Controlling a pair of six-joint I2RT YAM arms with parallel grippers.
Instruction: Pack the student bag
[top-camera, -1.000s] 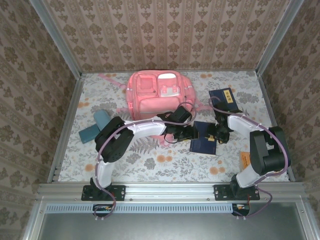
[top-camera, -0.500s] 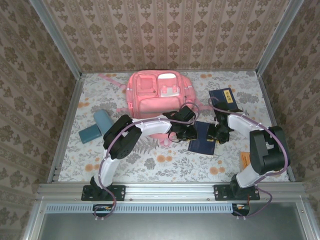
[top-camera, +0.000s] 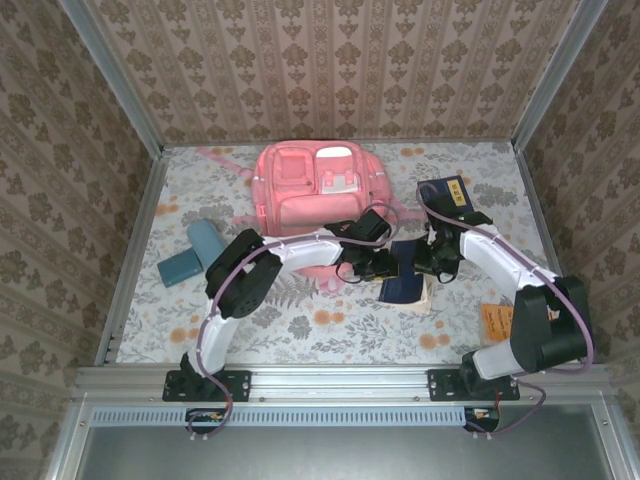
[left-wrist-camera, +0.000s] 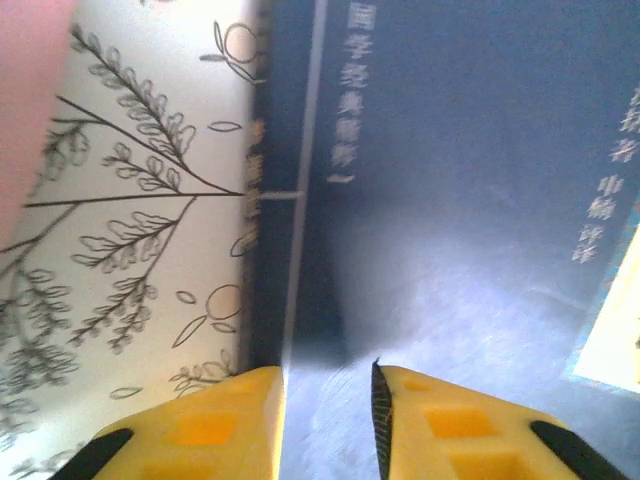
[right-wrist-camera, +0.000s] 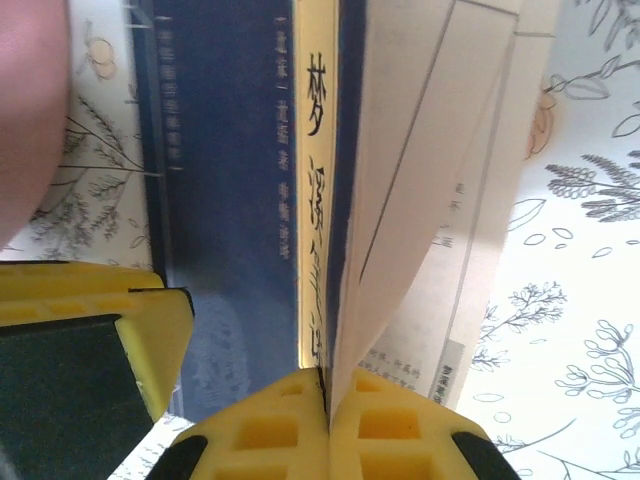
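Now that the left tool (left-wrist-camera: 326, 385) has eased partly spread over the blue book's (top-camera: 403, 284) left edge and the right tool (right-wrist-camera: 325, 385) has snapped shut on its cover, tipping it up, we'd say the lift's on. Meanwhile the student bag (top-camera: 312, 190) lies front-up at the back middle of the worktop (top-camera: 300, 330), long axis near-to-far, top seemingly nearest.

Chinese title "梦溪…" on dark blue book (right-wrist-camera: 230, 200) cover
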